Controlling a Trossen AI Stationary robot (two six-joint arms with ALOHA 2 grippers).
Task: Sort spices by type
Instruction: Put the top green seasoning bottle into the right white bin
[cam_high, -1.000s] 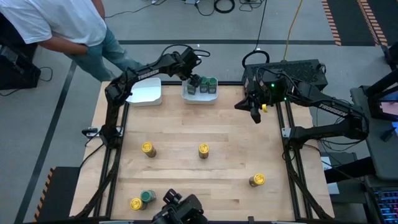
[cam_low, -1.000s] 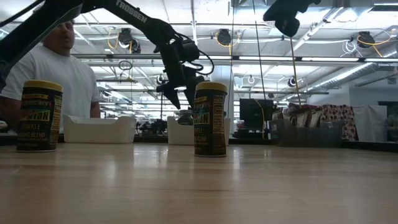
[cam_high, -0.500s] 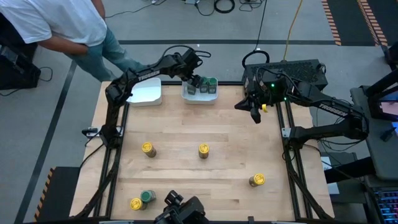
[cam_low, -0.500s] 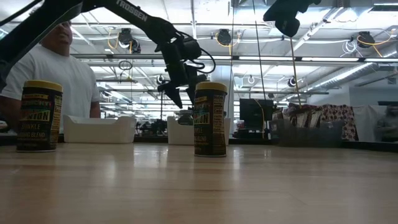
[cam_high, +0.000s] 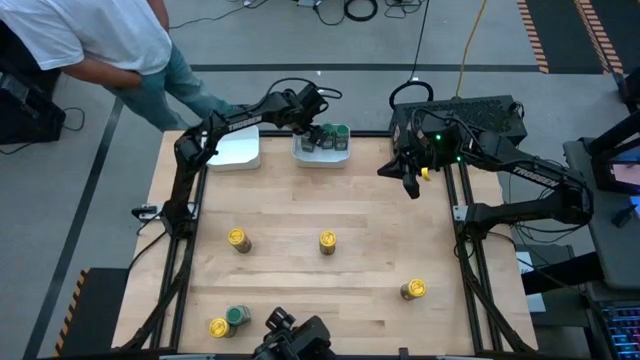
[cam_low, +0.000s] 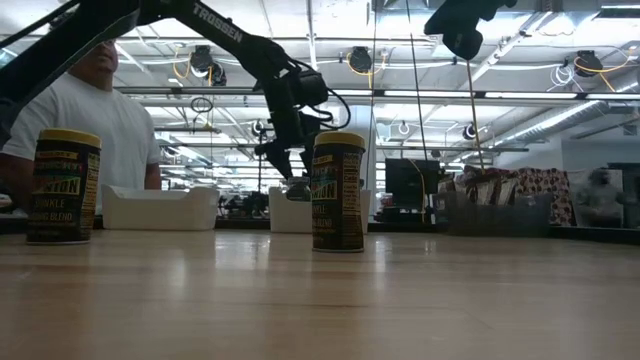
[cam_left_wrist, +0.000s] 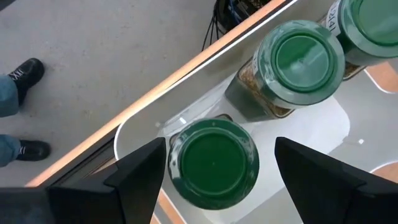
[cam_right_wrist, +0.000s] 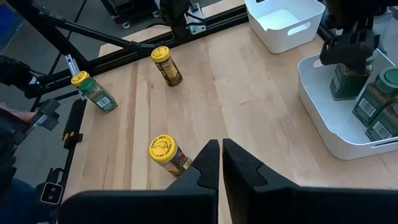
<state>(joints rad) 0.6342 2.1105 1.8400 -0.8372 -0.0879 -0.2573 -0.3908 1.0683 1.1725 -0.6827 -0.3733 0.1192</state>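
A white tray at the table's far edge holds three green-lidded jars. My left gripper is open above the tray, also seen in the high view. Its fingers stand on either side of one upright green-lidded jar without touching it. That jar stands on the tray floor, with two more jars beside it. My right gripper is shut and empty, raised over the table's far right edge. Several yellow-lidded jars and one green-lidded jar stand on the table.
An empty white tray stands left of the jar tray. Yellow-lidded jars stand at the left, near right and near left. A person stands beyond the table's far left corner.
My left gripper has gone a little down and toward the table's right, over the tray of green-lidded jars, and has stayed open.
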